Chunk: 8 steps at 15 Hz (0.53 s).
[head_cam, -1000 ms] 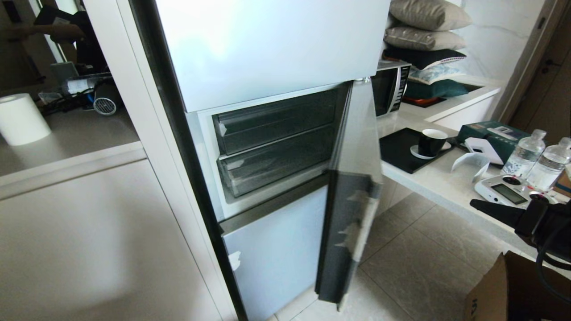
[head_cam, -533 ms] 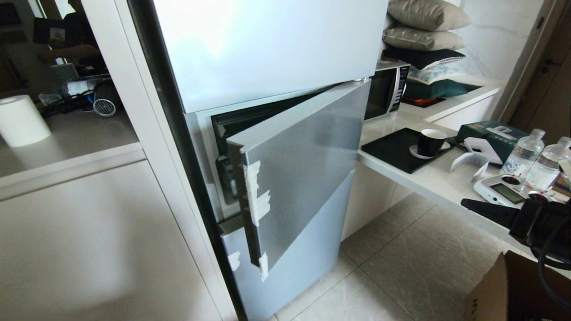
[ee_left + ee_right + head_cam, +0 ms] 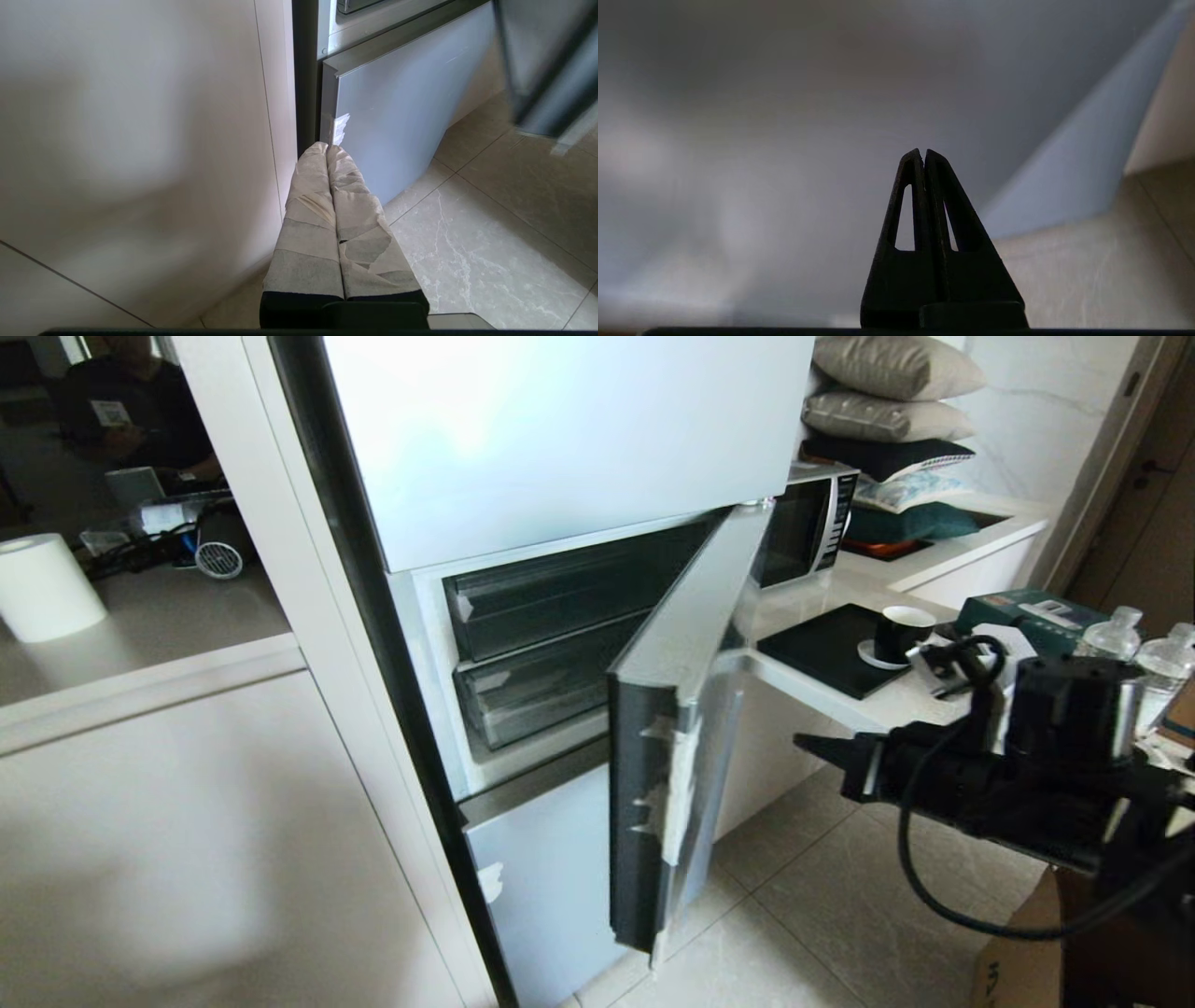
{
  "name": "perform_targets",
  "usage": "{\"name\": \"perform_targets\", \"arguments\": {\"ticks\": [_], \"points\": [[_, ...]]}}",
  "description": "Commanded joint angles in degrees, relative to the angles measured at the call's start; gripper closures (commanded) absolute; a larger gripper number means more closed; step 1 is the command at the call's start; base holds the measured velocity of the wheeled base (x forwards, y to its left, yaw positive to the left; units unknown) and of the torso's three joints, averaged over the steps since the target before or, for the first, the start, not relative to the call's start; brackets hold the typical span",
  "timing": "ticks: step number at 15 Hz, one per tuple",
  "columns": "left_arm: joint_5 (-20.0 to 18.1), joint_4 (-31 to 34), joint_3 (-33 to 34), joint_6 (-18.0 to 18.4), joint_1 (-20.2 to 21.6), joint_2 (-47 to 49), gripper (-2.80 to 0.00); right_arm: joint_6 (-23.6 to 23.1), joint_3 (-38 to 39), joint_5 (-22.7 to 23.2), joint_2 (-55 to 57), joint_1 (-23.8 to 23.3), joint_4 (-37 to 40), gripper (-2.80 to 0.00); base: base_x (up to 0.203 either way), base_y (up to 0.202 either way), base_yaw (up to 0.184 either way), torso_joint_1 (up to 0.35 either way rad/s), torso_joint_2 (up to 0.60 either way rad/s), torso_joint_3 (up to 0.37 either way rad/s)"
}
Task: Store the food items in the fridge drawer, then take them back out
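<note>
The fridge's middle door [image 3: 686, 644] stands half open, its taped edge facing me. Behind it the fridge drawer [image 3: 541, 686] is pushed in, with a shallower clear tray [image 3: 569, 588] above it. No food items are in view. My right gripper [image 3: 805, 743] is shut and empty, reaching in from the right. Its tip points at the door's outer face, a short gap away. In the right wrist view that gripper [image 3: 923, 151] faces the grey door panel [image 3: 784, 116]. My left gripper [image 3: 327, 147], with taped fingers, is shut and parked low beside the fridge's bottom door [image 3: 397, 116].
A white counter [image 3: 896, 709] to the right carries a black cup [image 3: 901, 633], water bottles [image 3: 1111, 639] and a microwave [image 3: 808, 527]. A cardboard box [image 3: 1027, 952] stands on the tiled floor at the lower right. A person [image 3: 131, 411] sits far back left.
The middle door swung from wide open almost shut, then back to half open. My right arm came in from the right edge towards the door, gripper still shut.
</note>
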Motion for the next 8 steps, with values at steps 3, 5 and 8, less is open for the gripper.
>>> {"name": "perform_targets", "arguments": {"ticks": [3,5,8], "points": [[0.02,0.07,0.00,0.02,0.02,0.07,0.00,-1.93,-6.57,-0.38,13.24,5.68,-6.53,0.00,0.000,0.000,0.000,0.000,0.00,0.000],[0.02,0.07,0.00,0.02,0.02,0.07,0.00,-1.81,-5.80,-0.14,13.06,6.02,-8.80,0.00,0.000,0.000,0.000,0.000,0.00,0.000],[0.02,0.07,0.00,0.02,0.02,0.07,0.00,-3.21,-6.90,6.96,13.45,6.12,-10.47,0.00,0.000,0.000,0.000,0.000,0.00,0.000]]}}
